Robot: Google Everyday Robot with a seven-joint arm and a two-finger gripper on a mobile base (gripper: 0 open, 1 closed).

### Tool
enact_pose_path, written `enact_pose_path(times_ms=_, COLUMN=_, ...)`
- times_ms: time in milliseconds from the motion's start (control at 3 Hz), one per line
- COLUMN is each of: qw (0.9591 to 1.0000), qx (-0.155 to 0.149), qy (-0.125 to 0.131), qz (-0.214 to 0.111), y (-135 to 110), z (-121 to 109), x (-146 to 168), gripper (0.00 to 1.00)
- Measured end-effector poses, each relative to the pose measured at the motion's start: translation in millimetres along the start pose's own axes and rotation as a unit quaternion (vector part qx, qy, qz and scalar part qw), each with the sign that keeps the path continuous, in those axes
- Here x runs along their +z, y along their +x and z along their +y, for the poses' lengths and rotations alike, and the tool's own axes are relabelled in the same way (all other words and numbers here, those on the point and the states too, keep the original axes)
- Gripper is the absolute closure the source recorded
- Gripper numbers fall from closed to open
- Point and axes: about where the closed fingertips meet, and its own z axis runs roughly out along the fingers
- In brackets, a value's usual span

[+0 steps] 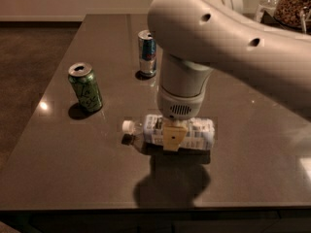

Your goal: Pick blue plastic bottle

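Note:
The blue plastic bottle (pixel 198 132) lies on its side on the dark table (pixel 63 164), white cap (pixel 127 125) pointing left, with a pale blue-and-white label. My gripper (pixel 173 136) hangs straight down from the big white arm (pixel 218 28) and sits at the middle of the bottle, its tan tip in front of the label. The arm hides the bottle's upper middle part.
A green can (pixel 86 87) stands left of the bottle. A slim blue-and-silver can (pixel 147 53) stands behind it, close to the arm. Jars (pixel 291 4) stand at the far right corner. The table's front edge runs just below the bottle's shadow.

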Motion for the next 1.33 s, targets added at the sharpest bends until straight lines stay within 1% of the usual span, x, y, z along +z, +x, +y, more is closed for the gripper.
enact_pose_path(times_ms=333, qw=0.9999, qx=-0.007, qy=0.000, qz=-0.015, y=-5, z=-2, x=-23, gripper=0.93)
enact_pose_path(times_ms=667, qw=0.9994, qx=-0.025, qy=0.003, qz=-0.025, y=-10, z=-6, x=-53, gripper=1.00)
enact_pose_path(times_ms=1000, qw=0.9981, qx=-0.048, qy=0.004, qz=-0.037, y=-16, z=-12, x=-85, gripper=1.00)
enact_pose_path(times_ms=1333, qw=0.9949, qx=-0.073, qy=0.022, qz=-0.066, y=-31, z=-23, x=-116, gripper=1.00)
